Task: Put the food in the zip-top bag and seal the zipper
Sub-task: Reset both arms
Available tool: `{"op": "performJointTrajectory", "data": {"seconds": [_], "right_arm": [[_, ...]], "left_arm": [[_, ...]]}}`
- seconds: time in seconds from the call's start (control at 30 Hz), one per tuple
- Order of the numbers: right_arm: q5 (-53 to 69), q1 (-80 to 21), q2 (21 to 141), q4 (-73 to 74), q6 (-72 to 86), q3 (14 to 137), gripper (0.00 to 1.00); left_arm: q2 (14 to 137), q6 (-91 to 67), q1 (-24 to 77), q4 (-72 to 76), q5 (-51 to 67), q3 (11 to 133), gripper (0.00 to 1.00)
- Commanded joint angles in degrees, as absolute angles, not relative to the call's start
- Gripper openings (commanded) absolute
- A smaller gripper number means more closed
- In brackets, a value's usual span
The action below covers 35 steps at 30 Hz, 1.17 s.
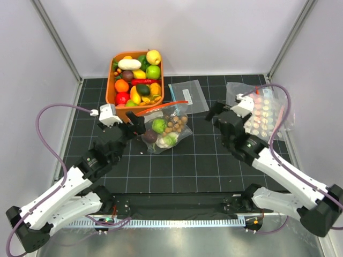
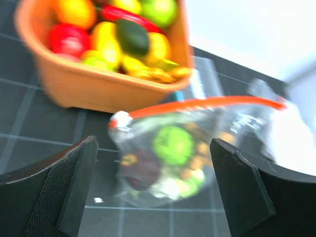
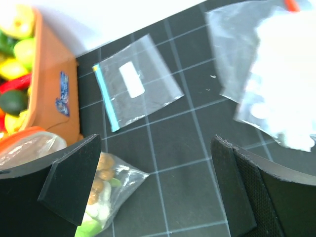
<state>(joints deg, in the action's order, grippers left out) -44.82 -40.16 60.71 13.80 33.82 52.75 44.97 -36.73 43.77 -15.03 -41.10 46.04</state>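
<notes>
Zip-top bag (image 1: 167,130) lies mid-mat (image 1: 203,160), just in front of orange bin (image 1: 111,85); food (image 1: 158,126) inside, zipper (image 1: 166,105) along far edge. Left gripper (image 1: 135,124) just beside bag, released, empty. Right gripper (image 1: 217,115) off to its right, released, empty.

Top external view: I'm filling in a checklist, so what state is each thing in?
zip-top bag: lying down, food inside.
zipper: appears closed.
left gripper: jaws open, empty.
right gripper: jaws open, empty.
orange tub: heaped full.
flat bag: empty, lying flat.
</notes>
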Motion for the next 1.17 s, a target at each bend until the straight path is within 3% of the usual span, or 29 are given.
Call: {"op": "performJointTrajectory", "data": {"seconds": [0.0,0.17,1.13], "right_arm": [[-52.72,-40.25,53.3,16.27,39.11,46.77,1.0],[-49.51,-40.25,46.59,6.51,35.78,39.47,1.0],[-50.71,-40.25,44.21,8.26,34.9,38.94,1.0]], "left_arm": [[42.72,-34.28,43.86,-4.95,-29.28,42.9,1.0],[43.76,-32.88,43.95,-2.2,-24.97,41.83,1.0],[45.7,-31.91,43.86,-0.79,-23.11,41.66,1.0]]}}
